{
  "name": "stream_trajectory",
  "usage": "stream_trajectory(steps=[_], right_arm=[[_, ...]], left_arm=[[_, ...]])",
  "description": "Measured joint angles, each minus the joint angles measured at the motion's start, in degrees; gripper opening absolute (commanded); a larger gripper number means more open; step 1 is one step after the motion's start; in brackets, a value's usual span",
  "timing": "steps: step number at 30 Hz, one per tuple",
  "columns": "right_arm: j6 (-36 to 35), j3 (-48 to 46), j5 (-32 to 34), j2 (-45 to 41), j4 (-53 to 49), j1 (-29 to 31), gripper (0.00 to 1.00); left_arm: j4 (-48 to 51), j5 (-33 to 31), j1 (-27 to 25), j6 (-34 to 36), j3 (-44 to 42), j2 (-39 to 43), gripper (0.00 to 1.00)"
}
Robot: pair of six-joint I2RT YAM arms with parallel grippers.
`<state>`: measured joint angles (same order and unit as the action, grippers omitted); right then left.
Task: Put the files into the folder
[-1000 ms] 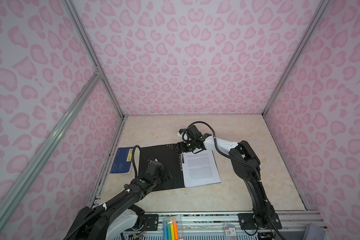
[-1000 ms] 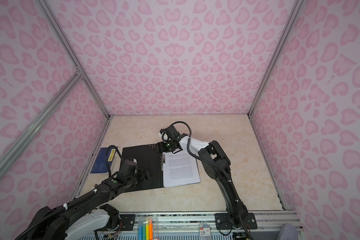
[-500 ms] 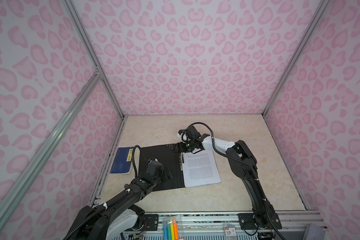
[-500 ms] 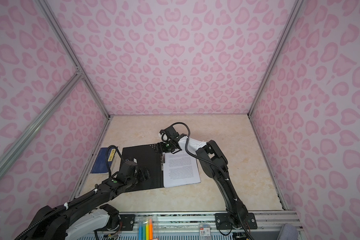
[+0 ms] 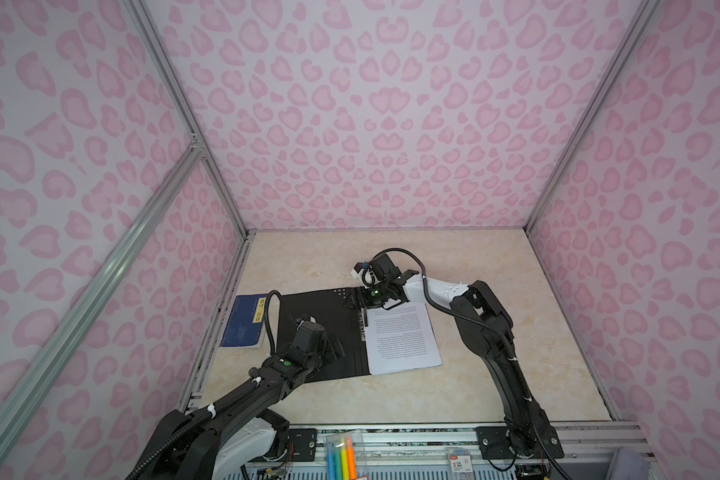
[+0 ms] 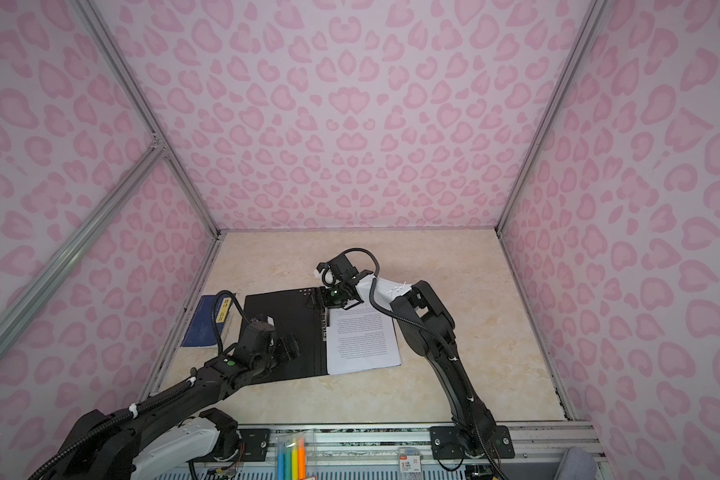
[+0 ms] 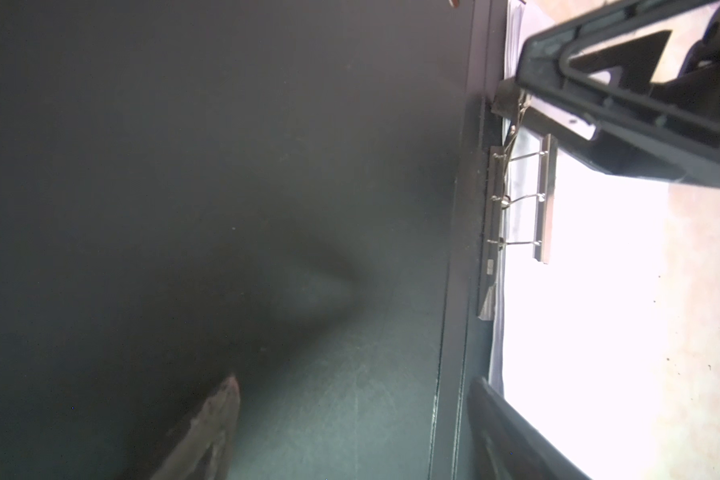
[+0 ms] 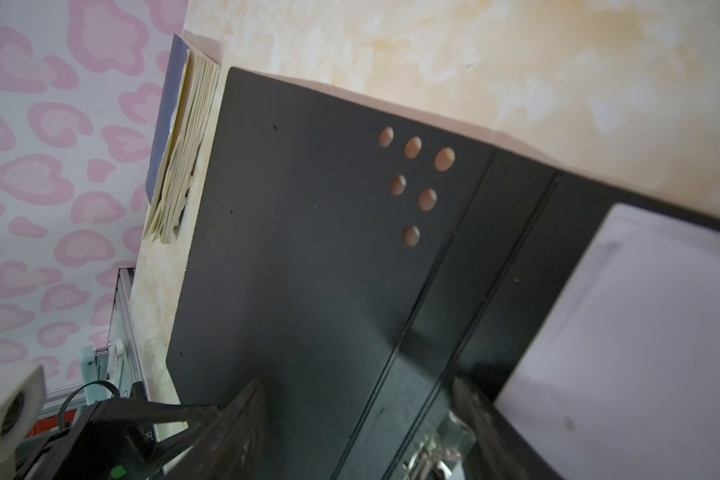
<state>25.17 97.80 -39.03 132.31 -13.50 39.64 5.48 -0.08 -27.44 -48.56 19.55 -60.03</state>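
Note:
The folder (image 5: 321,307) (image 6: 283,316) lies open on the table, black inside up. The files (image 5: 400,336) (image 6: 360,340), white printed sheets, rest on its right half, with a metal clip (image 7: 516,199) (image 8: 441,449) beside the spine. My left gripper (image 5: 335,349) (image 6: 289,347) (image 7: 354,380) hangs open low over the bare left flap (image 7: 184,166), holding nothing. My right gripper (image 5: 356,301) (image 6: 314,301) (image 8: 356,384) is open at the spine's far end, its fingers either side of the spine, just above the folder (image 8: 308,249). The files (image 8: 641,332) (image 7: 578,311) lie beside it.
A dark blue booklet (image 5: 244,322) (image 6: 206,322) (image 8: 171,124) with a yellow label lies left of the folder, against the left wall. A pack of coloured markers (image 5: 341,457) sits on the front rail. Pink patterned walls close in three sides.
The right arm's elbow has shifted slightly left while its gripper stays at the spine's far end. The left arm has not moved.

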Motion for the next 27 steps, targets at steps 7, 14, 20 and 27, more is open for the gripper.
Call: stream_trajectory(steps=[7, 14, 20, 27], right_arm=[[1.27, -4.55, -2.62, -5.33, 3.02, 0.04, 0.68], [3.19, -15.50, -4.48, -13.22, 6.80, 1.25, 0.67], [4.28, -21.51, -3.37, -19.76, 6.12, 2.54, 0.63], [7.56, -18.95, 4.74, -22.21, 1.14, 4.17, 0.39]], left_arm=[[3.34, -0.17, 0.13, 0.00, 1.18, 4.87, 0.86], [7.69, -1.38, 0.81, 0.70, 3.58, 10.32, 0.85], [10.54, -1.42, 1.31, 2.25, 7.89, 9.81, 0.82], [10.64, -1.18, 1.36, 4.52, 13.64, 1.18, 0.57]])
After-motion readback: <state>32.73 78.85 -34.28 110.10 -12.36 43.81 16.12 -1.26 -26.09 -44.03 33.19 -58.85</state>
